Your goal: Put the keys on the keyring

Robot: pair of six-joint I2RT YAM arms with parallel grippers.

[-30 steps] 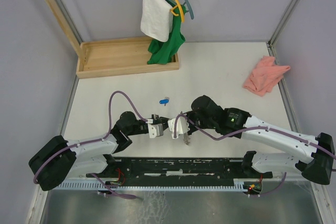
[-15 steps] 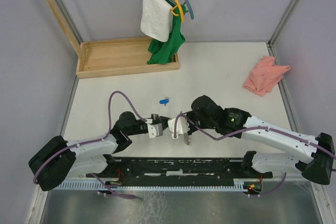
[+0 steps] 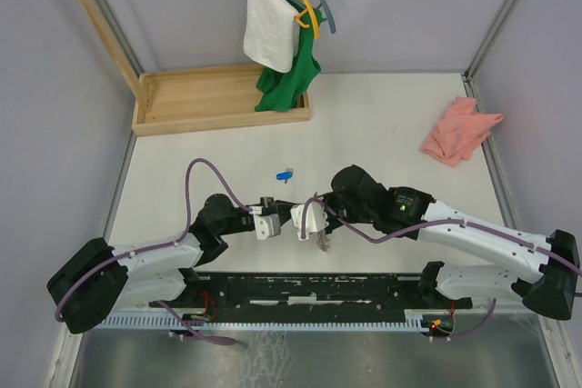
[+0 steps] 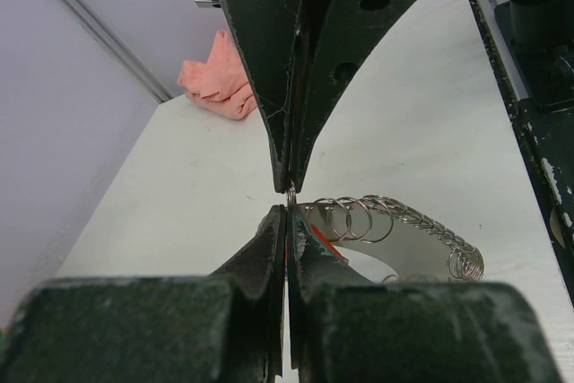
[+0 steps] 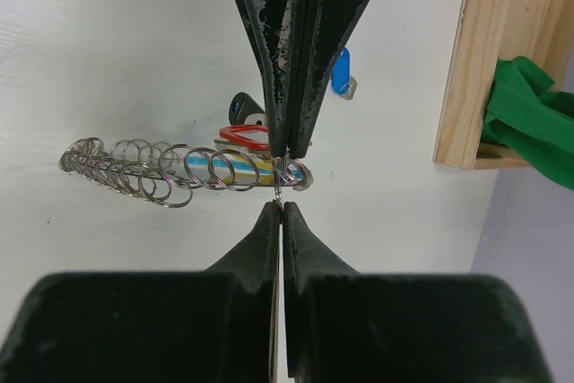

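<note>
Left claw (image 4: 289, 199), right claw (image 5: 281, 193): both clenched on one ring chain (image 5: 143, 177).
Keys: red key (image 5: 244, 137) seemingly touching it, blue key (image 5: 340, 72) apart.

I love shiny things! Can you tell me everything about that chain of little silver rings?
The chain of rings is a row of many thin, shiny metal loops linked one after another, stretched in a slight curve over the white table. At one end the right gripper and the left gripper are both shut on a ring. A red key lies close by that end.
</note>
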